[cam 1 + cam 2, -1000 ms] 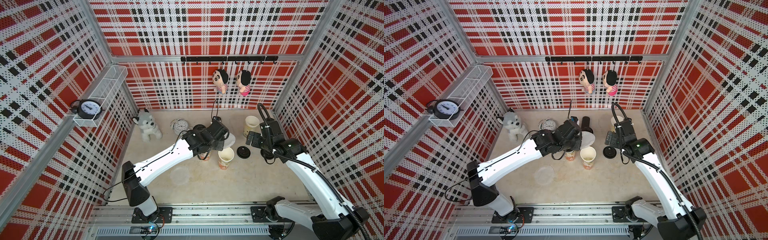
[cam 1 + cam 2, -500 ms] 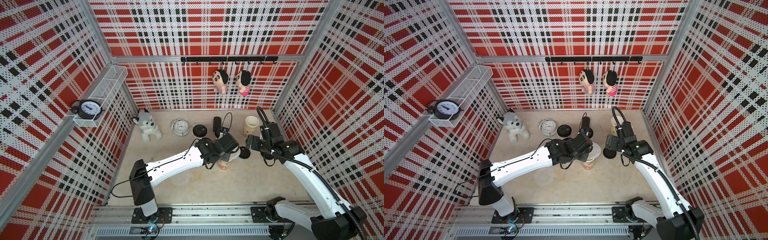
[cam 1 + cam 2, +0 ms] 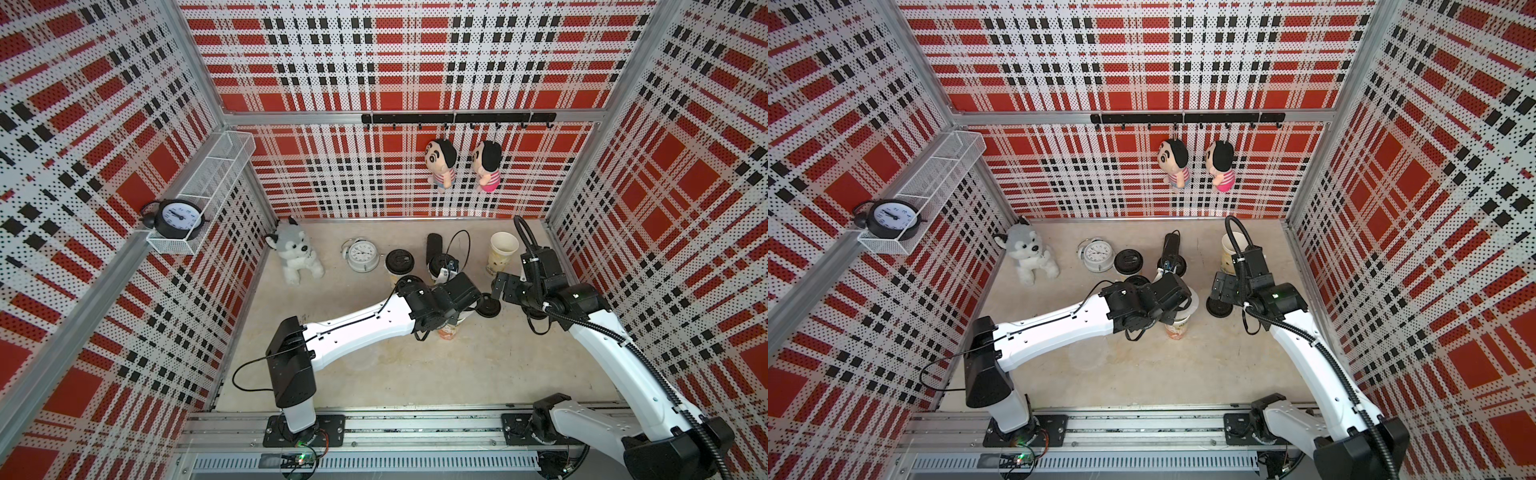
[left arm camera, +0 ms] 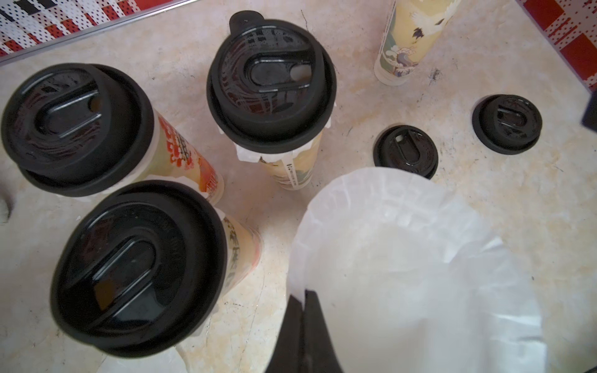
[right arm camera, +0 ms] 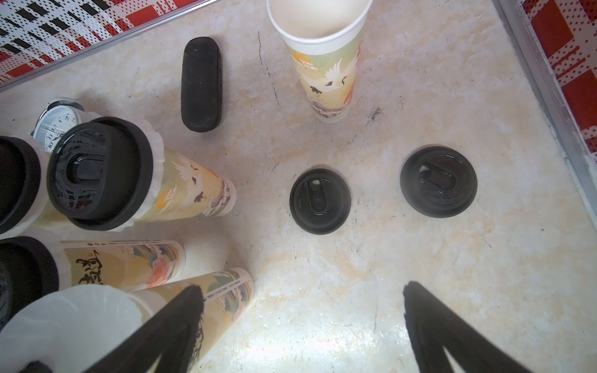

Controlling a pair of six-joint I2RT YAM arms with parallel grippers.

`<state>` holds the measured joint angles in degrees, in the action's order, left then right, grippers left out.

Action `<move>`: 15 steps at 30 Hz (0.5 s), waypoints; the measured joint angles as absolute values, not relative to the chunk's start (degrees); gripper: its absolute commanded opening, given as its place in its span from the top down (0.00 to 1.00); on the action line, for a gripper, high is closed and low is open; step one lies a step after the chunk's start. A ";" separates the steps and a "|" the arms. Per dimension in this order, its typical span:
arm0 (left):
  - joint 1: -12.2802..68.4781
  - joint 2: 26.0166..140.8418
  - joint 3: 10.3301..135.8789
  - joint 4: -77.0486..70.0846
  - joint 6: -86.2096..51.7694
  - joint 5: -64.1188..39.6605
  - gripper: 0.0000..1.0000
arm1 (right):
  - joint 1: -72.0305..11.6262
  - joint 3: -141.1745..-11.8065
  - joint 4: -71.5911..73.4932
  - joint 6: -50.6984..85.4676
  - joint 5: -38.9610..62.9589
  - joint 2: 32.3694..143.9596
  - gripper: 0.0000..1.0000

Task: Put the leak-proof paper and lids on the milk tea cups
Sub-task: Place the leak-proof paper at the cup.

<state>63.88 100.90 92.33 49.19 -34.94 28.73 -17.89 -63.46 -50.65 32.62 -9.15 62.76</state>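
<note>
My left gripper [image 4: 303,297] is shut on the edge of a round whitish leak-proof paper [image 4: 403,258]. It holds the sheet over the mouth of a printed milk tea cup [image 5: 223,300] in the middle of the floor; the same cup [image 3: 1177,328] shows below the wrist in a top view. Three more milk tea cups [image 4: 271,84] [image 4: 74,126] [image 4: 139,268] wear black lids with paper frills under them. One uncovered cup [image 5: 323,58] stands at the back right. My right gripper [image 5: 300,300] is open and empty, just right of the covered cup.
Two loose black lids [image 5: 319,200] [image 5: 438,181] lie on the floor ahead of the right gripper. A black oblong case [image 5: 201,84], a white alarm clock [image 3: 362,255] and a plush husky [image 3: 295,255] stand at the back. A faint translucent sheet [image 3: 1088,355] lies front left.
My left arm has come down a little with the paper, toward the middle cup. The right arm has barely shifted.
</note>
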 measured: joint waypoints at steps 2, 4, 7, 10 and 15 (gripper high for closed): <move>63.90 101.16 92.33 49.28 -34.94 28.95 1.00 | -17.87 -63.44 -50.65 32.62 -9.13 62.70 0.00; 63.96 101.54 92.33 49.39 -34.94 28.97 1.00 | -17.87 -63.44 -50.61 32.62 -9.02 62.59 0.00; 64.18 102.08 92.33 49.63 -34.94 28.99 0.99 | -17.87 -63.37 -50.57 32.62 -8.95 62.35 0.00; 64.34 102.50 92.33 50.02 -34.96 29.02 0.91 | -17.87 -63.11 -50.28 32.62 -8.88 62.26 0.00; 64.49 102.74 92.33 50.76 -35.35 29.19 0.81 | -17.87 -62.57 -49.93 32.62 -8.73 62.24 0.00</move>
